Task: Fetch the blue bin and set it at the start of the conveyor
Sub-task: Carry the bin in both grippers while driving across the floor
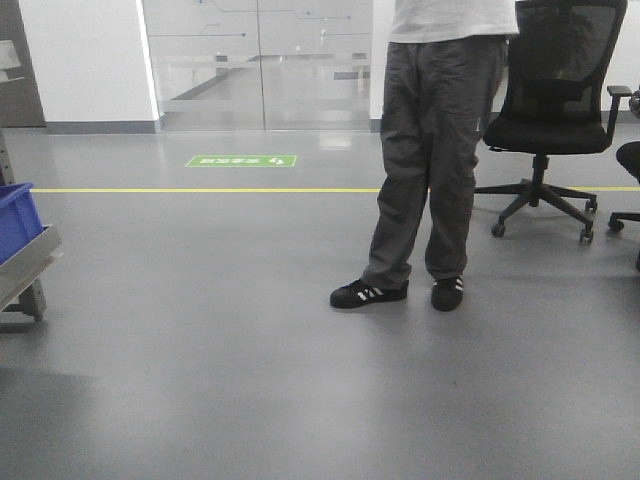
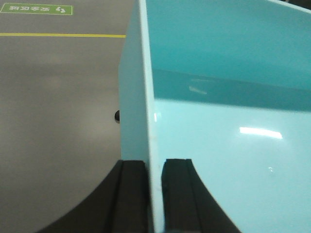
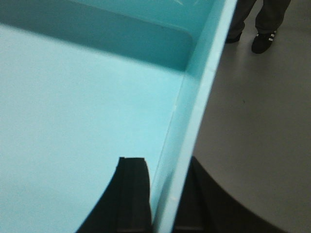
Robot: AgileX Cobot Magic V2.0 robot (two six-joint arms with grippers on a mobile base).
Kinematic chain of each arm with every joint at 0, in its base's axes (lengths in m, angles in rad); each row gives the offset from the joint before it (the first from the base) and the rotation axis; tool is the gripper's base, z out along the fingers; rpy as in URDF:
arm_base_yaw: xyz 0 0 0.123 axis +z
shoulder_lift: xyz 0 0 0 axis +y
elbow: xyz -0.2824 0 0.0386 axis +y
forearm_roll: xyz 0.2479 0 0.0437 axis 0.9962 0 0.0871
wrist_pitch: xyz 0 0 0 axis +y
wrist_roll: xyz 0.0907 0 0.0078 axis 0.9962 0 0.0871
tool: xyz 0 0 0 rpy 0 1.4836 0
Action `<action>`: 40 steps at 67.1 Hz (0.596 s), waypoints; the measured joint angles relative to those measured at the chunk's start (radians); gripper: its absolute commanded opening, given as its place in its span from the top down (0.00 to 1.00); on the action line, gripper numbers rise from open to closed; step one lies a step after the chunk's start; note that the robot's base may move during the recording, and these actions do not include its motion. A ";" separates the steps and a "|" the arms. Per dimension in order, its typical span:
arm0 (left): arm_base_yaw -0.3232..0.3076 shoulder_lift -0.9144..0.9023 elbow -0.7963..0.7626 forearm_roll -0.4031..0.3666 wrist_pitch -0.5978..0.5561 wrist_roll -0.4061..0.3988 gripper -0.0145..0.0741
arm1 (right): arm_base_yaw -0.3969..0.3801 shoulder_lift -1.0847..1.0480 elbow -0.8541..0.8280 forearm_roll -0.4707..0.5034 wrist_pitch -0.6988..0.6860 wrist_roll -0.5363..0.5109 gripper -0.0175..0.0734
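Note:
The blue bin (image 2: 228,145) is a pale turquoise tub and fills both wrist views. My left gripper (image 2: 154,167) is shut on the bin's left wall, one finger outside and one inside. My right gripper (image 3: 165,170) is shut on the bin's right wall (image 3: 194,111) in the same way. The bin (image 3: 73,107) is empty inside and hangs above the grey floor. The bin and both grippers are out of the front view. The conveyor start is not in view.
A person in grey trousers (image 1: 435,150) stands ahead to the right, black shoes (image 3: 265,41) also in the right wrist view. Black office chair (image 1: 555,110) at far right. A dark-blue bin on a grey rack (image 1: 18,235) at left. Yellow floor line (image 1: 200,190), green floor sign (image 1: 240,160).

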 measured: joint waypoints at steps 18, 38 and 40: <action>0.000 0.000 0.000 0.000 0.000 0.000 0.96 | 0.000 0.000 0.000 0.000 0.000 0.000 0.98; 0.000 0.000 0.000 0.000 0.000 0.000 0.96 | 0.000 0.000 0.000 0.000 0.000 0.000 0.98; 0.000 0.000 0.000 0.000 0.000 0.000 0.96 | 0.000 0.000 0.000 0.000 0.000 0.000 0.98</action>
